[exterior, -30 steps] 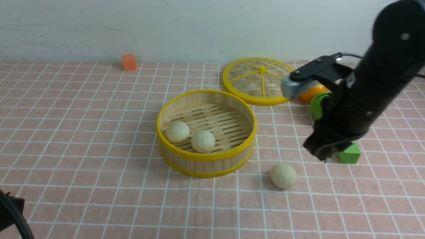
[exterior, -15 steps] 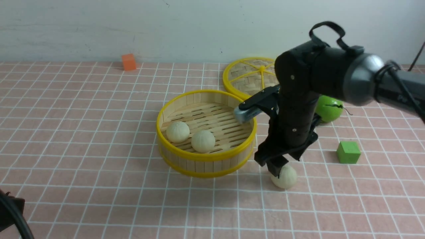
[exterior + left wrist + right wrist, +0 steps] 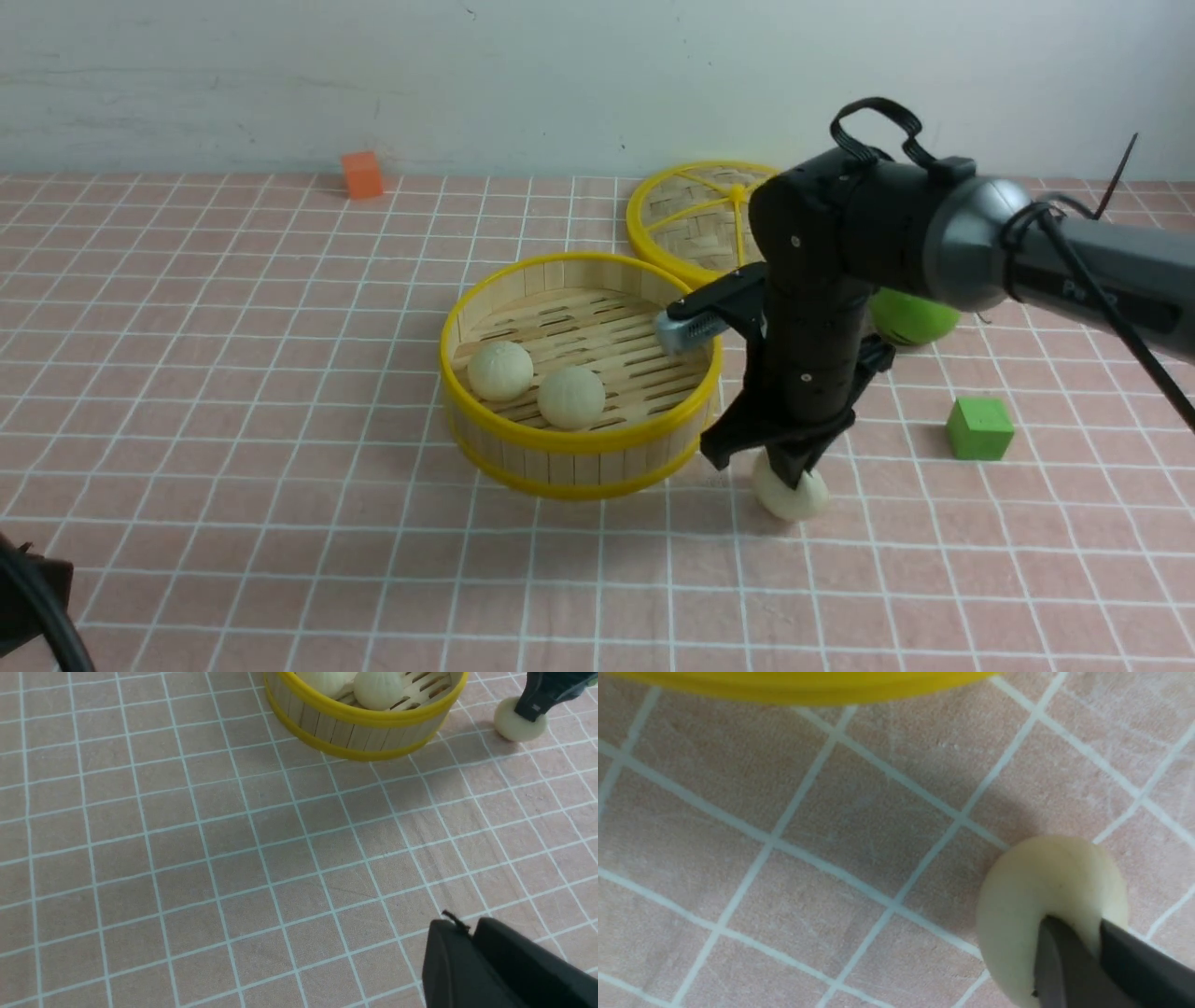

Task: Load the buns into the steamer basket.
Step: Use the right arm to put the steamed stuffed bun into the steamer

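The steamer basket (image 3: 579,439) stands mid-table with two buns (image 3: 499,371) (image 3: 570,397) inside. The third bun (image 3: 794,499) lies on the cloth just right of the basket. My right gripper (image 3: 789,471) points down onto it, jaws pinched into its top. In the right wrist view the fingers (image 3: 1064,961) dig into the bun (image 3: 1031,882), near the basket's yellow rim (image 3: 808,690). My left gripper (image 3: 469,926) is shut and empty over the cloth, near the table's front; its view shows the basket (image 3: 364,732) and the third bun (image 3: 514,725).
A flat woven disc with yellow spokes (image 3: 695,219) lies behind the basket. A green ball (image 3: 920,317) sits behind my right arm. A green cube (image 3: 978,429) is right of the third bun. An orange cube (image 3: 362,175) stands by the back wall.
My right arm swung left and down from beside the green cube onto the third bun. Its jaws now pinch the bun, which has shifted slightly left. The left arm has not moved.
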Controlling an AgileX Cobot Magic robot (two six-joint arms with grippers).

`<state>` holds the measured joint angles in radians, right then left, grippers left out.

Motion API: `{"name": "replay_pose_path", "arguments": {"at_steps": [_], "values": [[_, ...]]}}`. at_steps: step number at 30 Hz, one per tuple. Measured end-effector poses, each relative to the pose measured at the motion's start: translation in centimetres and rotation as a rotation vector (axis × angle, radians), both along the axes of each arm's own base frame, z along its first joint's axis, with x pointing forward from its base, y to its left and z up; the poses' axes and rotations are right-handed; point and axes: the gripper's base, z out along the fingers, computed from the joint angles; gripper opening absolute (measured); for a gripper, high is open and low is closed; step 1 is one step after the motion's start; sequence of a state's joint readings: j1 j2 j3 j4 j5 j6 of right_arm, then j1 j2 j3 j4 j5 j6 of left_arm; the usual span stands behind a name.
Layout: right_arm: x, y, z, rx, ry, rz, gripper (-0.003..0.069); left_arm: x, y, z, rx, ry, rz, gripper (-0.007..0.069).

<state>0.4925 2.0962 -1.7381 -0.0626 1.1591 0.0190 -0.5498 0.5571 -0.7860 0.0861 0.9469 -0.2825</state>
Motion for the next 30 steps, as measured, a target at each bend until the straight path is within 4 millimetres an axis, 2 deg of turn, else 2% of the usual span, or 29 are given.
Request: {"name": "replay_pose_path", "arguments": {"at_steps": [2, 3, 4, 6, 8, 12, 16, 21, 22, 23, 24, 26, 27, 28, 30], "values": [[0.5, 0.5, 1.8, 0.019, -0.037, 0.006, 0.0013, 0.0, 0.0, 0.0, -0.001, 0.002, -0.001, 0.0057], [0.4, 0.6, 1.8, 0.018, -0.035, 0.007, 0.0013, 0.0, 0.0, 0.0, -0.001, 0.002, -0.001, 0.0057], [0.8, 1.1, 3.7, 0.040, -0.080, 0.023, 0.0013, 0.0, 0.0, 0.0, -0.002, 0.002, -0.001, 0.0057], [1.0, 1.8, 5.3, 0.064, -0.125, 0.040, 0.0013, 0.0, 0.0, 0.0, -0.003, 0.003, -0.001, 0.0059], [1.1, 3.1, 7.8, 0.115, -0.208, 0.077, 0.0013, 0.0, 0.0, 0.0, -0.003, 0.003, -0.001, 0.0062], [1.4, 4.1, 9.3, 0.185, -0.311, 0.095, 0.0013, 0.0, 0.0, 0.0, -0.003, 0.003, -0.001, 0.0065], [2.5, 4.8, 8.2, 0.216, -0.358, 0.081, 0.0018, 0.0, 0.0, 0.0, -0.004, 0.003, -0.002, 0.0065], [3.9, 5.6, 3.7, 0.193, -0.299, 0.059, 0.0085, 0.0, 0.0, 0.0, -0.004, 0.003, -0.002, 0.0068], [4.0, 5.7, 3.5, 0.192, -0.296, 0.057, 0.0091, 0.0, 0.0, 0.0, -0.003, 0.004, -0.001, 0.0069], [4.2, 5.8, 2.3, 0.183, -0.275, 0.046, 0.0141, 0.0, 0.0, 0.0, -0.003, 0.005, -0.001, 0.0070], [4.4, 5.9, 1.7, 0.179, -0.264, 0.041, 0.0175, 0.0, 0.0, 0.0, -0.002, 0.006, -0.001, 0.0071], [4.7, 6.1, 0.6, 0.178, -0.256, 0.024, 0.0294, -0.1, 0.0, -0.1, 0.001, 0.011, -0.001, 0.0073], [4.7, 6.1, 0.6, 0.180, -0.256, 0.019, 0.0304, -0.1, 0.0, -0.1, 0.002, 0.013, -0.001, 0.0073], [4.8, 6.1, 0.5, 0.186, -0.264, 0.003, 0.0385, -0.1, 0.0, -0.1, 0.004, 0.019, 0.000, 0.0075], [4.8, 6.1, 1.0, 0.197, -0.269, -0.021, 0.0472, -0.1, 0.0, -0.2, 0.004, 0.022, 0.002, 0.0078]]}}
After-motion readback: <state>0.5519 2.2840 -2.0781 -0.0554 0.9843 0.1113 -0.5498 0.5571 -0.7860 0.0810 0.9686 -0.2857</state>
